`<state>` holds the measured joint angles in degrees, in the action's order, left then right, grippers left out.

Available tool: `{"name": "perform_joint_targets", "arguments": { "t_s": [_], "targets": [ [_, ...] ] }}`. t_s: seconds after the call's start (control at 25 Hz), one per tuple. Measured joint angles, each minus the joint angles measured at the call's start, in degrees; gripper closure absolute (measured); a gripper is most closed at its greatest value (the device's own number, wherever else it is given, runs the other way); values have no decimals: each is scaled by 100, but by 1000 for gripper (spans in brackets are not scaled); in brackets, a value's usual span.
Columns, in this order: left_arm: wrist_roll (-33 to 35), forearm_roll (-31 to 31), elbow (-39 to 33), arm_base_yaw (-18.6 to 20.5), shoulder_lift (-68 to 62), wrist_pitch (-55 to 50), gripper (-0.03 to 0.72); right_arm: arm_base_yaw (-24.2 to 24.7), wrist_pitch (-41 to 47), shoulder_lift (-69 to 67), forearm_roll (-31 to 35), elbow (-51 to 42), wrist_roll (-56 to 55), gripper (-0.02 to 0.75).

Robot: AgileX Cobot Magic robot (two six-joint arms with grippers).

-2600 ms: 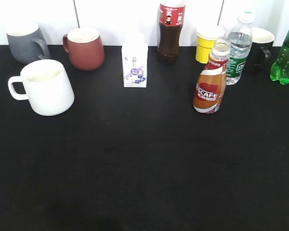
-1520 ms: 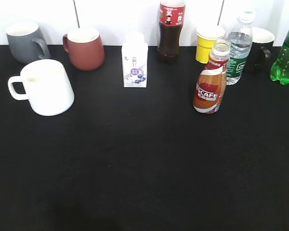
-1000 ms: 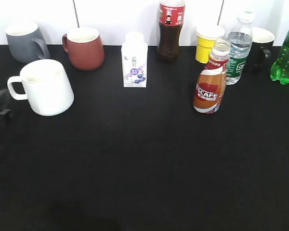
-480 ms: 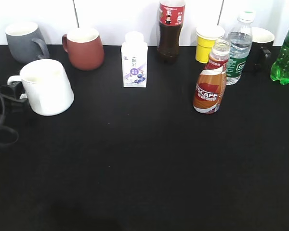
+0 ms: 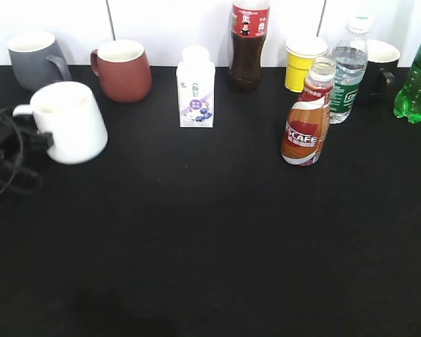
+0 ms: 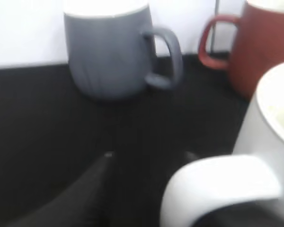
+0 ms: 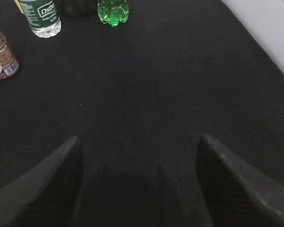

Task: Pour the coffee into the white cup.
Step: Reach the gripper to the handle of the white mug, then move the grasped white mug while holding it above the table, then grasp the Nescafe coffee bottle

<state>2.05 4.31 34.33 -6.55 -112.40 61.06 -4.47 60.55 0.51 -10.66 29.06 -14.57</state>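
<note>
Left gripper (image 5: 35, 138) at the handle of the white cup (image 5: 69, 121), far left of the table; the coffee (image 5: 306, 123) stands untouched, right of centre.

The cup looks blurred and perhaps slightly tilted, and the dark fingers sit at its loop handle; whether they have closed on it I cannot tell, since the left wrist view shows only one finger (image 6: 80, 194) beside the handle. To do this step well, I judge the grip should close squarely on the handle and keep the cup level. The right gripper (image 7: 137, 184) hovers spread wide and empty over bare table, the coffee far to its left. Just behind the cup stand the grey mug (image 5: 35, 61) and red mug (image 5: 123, 70), close enough to bump. A milk carton (image 5: 196, 95) stands between cup and coffee; a cola bottle (image 5: 248, 43), yellow cup (image 5: 303, 63) and water bottle (image 5: 349, 67) crowd behind the coffee.
</note>
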Motion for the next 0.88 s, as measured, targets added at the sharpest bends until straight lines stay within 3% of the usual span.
{"name": "perform_joint_targets", "arguments": {
  "t_s": [0.08, 0.12, 0.28, 0.36, 0.48, 0.56, 0.8, 0.88],
  "targets": [
    [0, -195, 140, 46, -89, 29, 620, 0, 0, 0, 0, 0, 0, 173],
    [0, -274, 142, 46, -87, 64, 636, 0, 0, 0, 0, 0, 0, 173],
    [-99, -779, 51, 57, 243, 3, 640, 0, 0, 0, 0, 0, 0, 173],
    [-654, -1516, -81, 57, 837, -6, 641, 0, 0, 0, 0, 0, 0, 173],
    [-1559, -3277, -86, 63, 1497, -179, 643, 0, 0, 0, 0, 0, 0, 173],
    [-1808, -3901, -86, 58, 1717, -193, 643, 0, 0, 0, 0, 0, 0, 173],
    [-1868, -4194, -86, -370, 1750, -278, 643, 0, -134, -137, 0, 38, 41, 173],
    [-1895, -4188, -86, -370, 1750, -284, 643, 0, -1005, -860, 97, 117, 79, 173]
  ]
}}
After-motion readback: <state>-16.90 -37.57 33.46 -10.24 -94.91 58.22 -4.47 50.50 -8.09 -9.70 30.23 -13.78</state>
